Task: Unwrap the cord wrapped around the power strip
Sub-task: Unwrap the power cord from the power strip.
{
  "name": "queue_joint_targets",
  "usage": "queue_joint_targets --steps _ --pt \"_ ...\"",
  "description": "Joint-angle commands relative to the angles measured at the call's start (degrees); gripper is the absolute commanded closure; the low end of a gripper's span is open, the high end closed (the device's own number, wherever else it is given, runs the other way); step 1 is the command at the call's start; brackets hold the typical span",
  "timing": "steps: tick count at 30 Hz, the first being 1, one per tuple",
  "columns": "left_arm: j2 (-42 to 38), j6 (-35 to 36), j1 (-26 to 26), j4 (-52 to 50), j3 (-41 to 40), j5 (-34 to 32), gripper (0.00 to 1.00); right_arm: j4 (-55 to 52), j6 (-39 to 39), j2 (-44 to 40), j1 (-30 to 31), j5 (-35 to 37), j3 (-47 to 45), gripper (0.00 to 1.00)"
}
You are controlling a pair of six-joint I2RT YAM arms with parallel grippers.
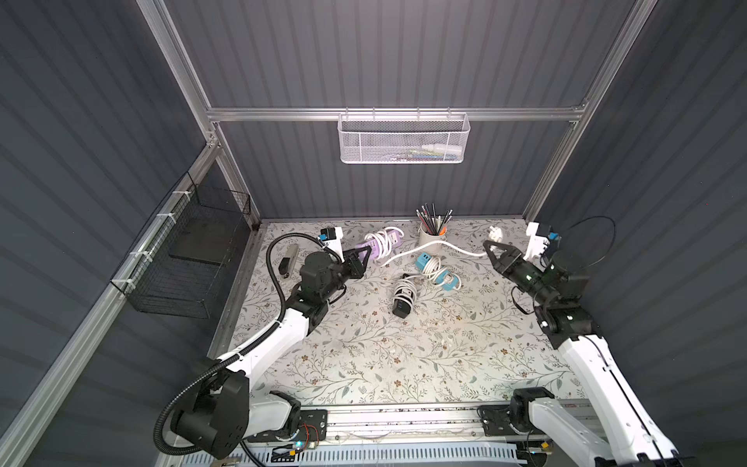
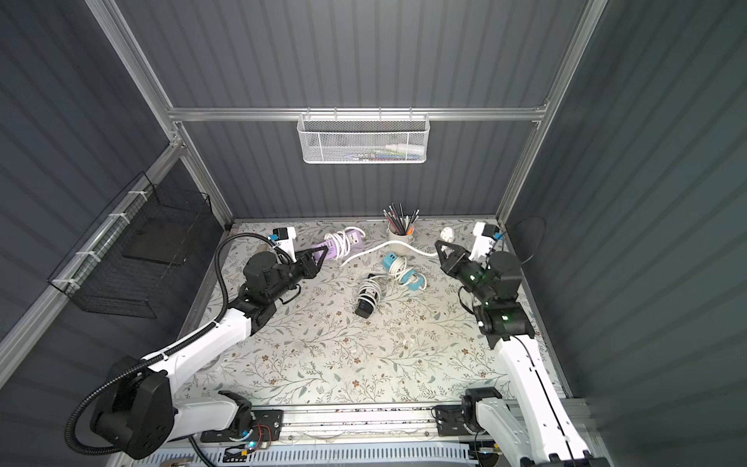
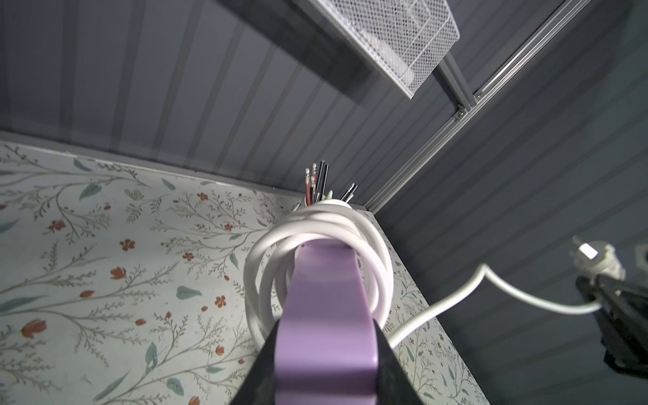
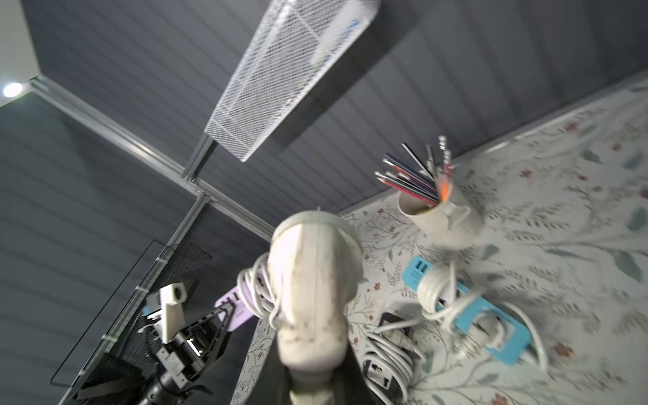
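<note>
— What did the room look like?

— Dark grey ribbed walls [image 1: 384, 52] closed it on three sides, held by an aluminium frame [image 1: 283, 114]. The desk [image 1: 404, 356] below was covered with a pale sheet printed with twigs, leaves and small red flowers.

— Anything on the walls?

— A black wire basket [image 1: 178, 258] was tied to the side rail. A white mesh basket [image 1: 404, 139] hung from the back rail, with a few things inside that were too dim to name.

— And the arms?

— Both reached toward the back of the desk. The left hand [image 1: 364, 255] was clamped on one end of the purple power strip [image 1: 378, 246], near the back edge. The right hand [image 1: 488, 244] was closed on the white plug [image 1: 494, 231], well apart from the strip.

— So where was the cord?

— Several loops of the cord [image 1: 382, 238] were wound around the strip's middle. The free length curved across the desk, passed in front of the cup [image 1: 430, 238] of pencils and reached the right hand.

— Other things?

— A blue power strip [image 1: 434, 269] and a black power strip [image 1: 404, 301] lay near the centre, each wrapped in its own white lead. A stapler [image 1: 288, 258] lay beside the left arm.
</note>
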Motion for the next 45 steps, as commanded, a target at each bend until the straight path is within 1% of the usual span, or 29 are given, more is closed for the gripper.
queue_joint_targets --steps 1,4,6,9,12,14,18,22,26,28,30,32,35,37,39,40,42,45 --pt "0.0 1.4 0.1 6.8 3.7 1.4 1.00 -7.0 2.5 -4.2 -1.5 6.7 -4.5 1.00" --pt "2.1 -1.6 0.0 11.8 4.1 4.9 1.00 -8.8 3.5 -5.7 -2.8 9.5 -9.0 1.00" --pt "3.5 -3.8 -0.1 15.3 4.1 6.6 1.00 -8.3 4.6 -5.5 -4.1 10.2 -12.1 1.00" --pt "4.8 -5.9 -0.5 18.6 4.4 8.5 1.00 -5.6 6.9 -4.4 -6.5 10.5 -16.6 1.00" --pt "5.0 -6.3 -1.2 19.3 5.6 9.5 1.00 -2.1 8.4 -1.6 -8.6 9.8 -19.9 1.00" --pt "5.1 -6.4 -1.8 19.3 6.3 11.7 1.00 -0.3 9.2 0.2 -9.6 9.8 -21.1 1.00" --pt "5.6 -6.8 -4.0 20.3 7.6 13.9 1.00 1.6 10.6 3.4 -10.5 12.0 -22.4 1.00" --pt "6.2 -6.3 -6.6 20.8 8.2 14.9 1.00 3.5 11.8 7.7 -11.7 11.8 -22.8 1.00" --pt "7.4 -7.1 -8.9 22.6 8.4 16.0 1.00 8.0 14.3 12.0 -13.6 10.0 -25.0 1.00" --pt "8.1 -7.3 -9.9 23.3 8.3 16.1 1.00 10.2 15.8 13.7 -14.2 9.4 -26.3 0.98" --pt "8.9 -7.4 -11.1 23.8 8.2 16.0 1.00 13.6 17.2 15.5 -14.7 8.2 -27.9 0.93" --pt "9.5 -7.4 -11.8 24.3 7.9 15.8 1.00 14.6 17.4 17.6 -14.7 7.6 -28.2 0.87" --pt "10.2 -7.4 -12.3 24.6 7.6 15.6 1.00 15.5 17.2 17.7 -14.7 7.0 -28.6 0.68" --pt "10.5 -7.3 -12.4 24.6 7.3 15.3 1.00 14.9 16.3 16.4 -14.7 6.8 -28.6 0.51" --pt "10.6 -7.2 -12.4 24.6 7.0 15.1 1.00 13.5 15.5 13.2 -14.7 6.6 -28.4 0.28" --pt "10.7 -7.1 -12.4 24.5 6.9 14.9 1.00 12.2 14.9 11.5 -14.7 6.5 -28.2 0.18" --pt "10.7 -7.0 -12.4 24.5 6.5 14.4 1.00 9.1 13.4 7.9 -14.5 6.8 -27.4 0.01" --pt "10.9 -7.0 -12.4 24.2 6.5 13.4 1.00 4.7 10.3 1.9 -14.0 7.4 -25.8 0.01"
